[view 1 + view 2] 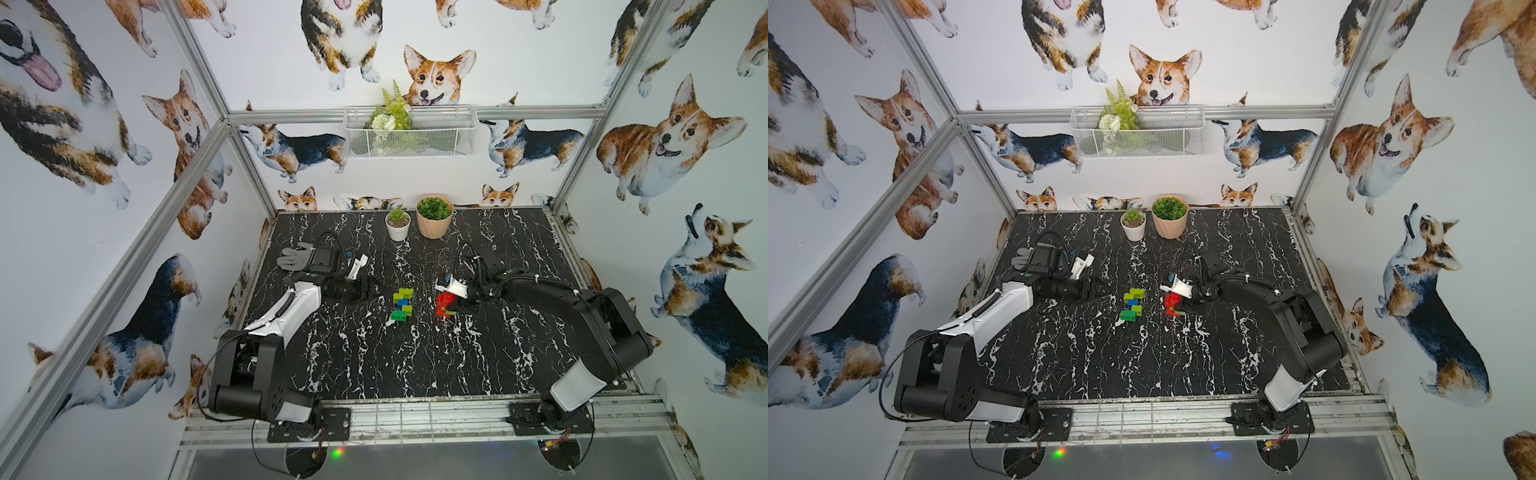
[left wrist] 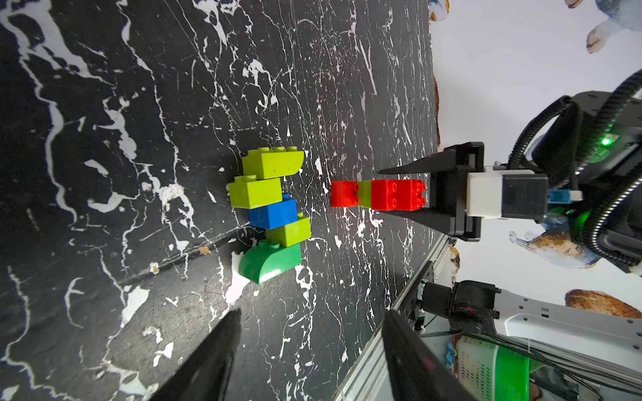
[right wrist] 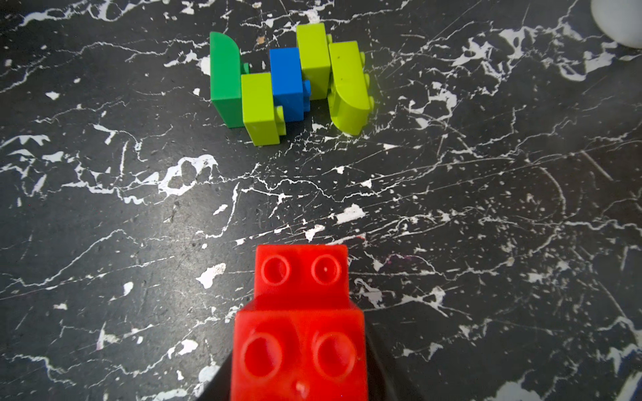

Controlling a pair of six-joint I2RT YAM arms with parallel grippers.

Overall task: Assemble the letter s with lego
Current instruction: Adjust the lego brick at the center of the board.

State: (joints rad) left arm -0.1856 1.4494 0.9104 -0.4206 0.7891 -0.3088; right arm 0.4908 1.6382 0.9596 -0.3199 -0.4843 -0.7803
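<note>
The green-and-blue cluster (image 1: 402, 305) is lying on its side on the black, white-veined marble-look worktop (image 1: 415, 365). It is five hard studded plastic bricks pressed into a stepped zigzag: three lime green, one blue, and one dark green with a rounded back. Everything else is being placed from it.

Just beside the cluster on the right arm's side, and not touching it, is the red stack (image 2: 378, 195). This is a row of glossy red studded bricks with one lime-green brick sandwiched among them, pointing its free end at the cluster. The right claw (image 2: 377, 191) is straddling the end farthest from the cluster, with one jaw along each side face. I cannot tell whether the jaws are pinching firmly, or whether the stack is resting on the worktop or riding just above it. On the cluster's opposite side, near but apart, the left claw (image 2: 314, 312) is hanging with its jaws spread and nothing between them.

These bricks are looking light, rigid and smooth-sided, so they should not crush, but a slanted pinch could let them slip. The stud joints are likely the weak spot. Held at one end, the red stack may hinge or pop at the lime-green brick when pressed home. The flat side faces are the best hold, rather than the studs or the rounded backs. The loose cluster will probably slide when pushed, so it needs bracing on its flat lime faces.
</note>
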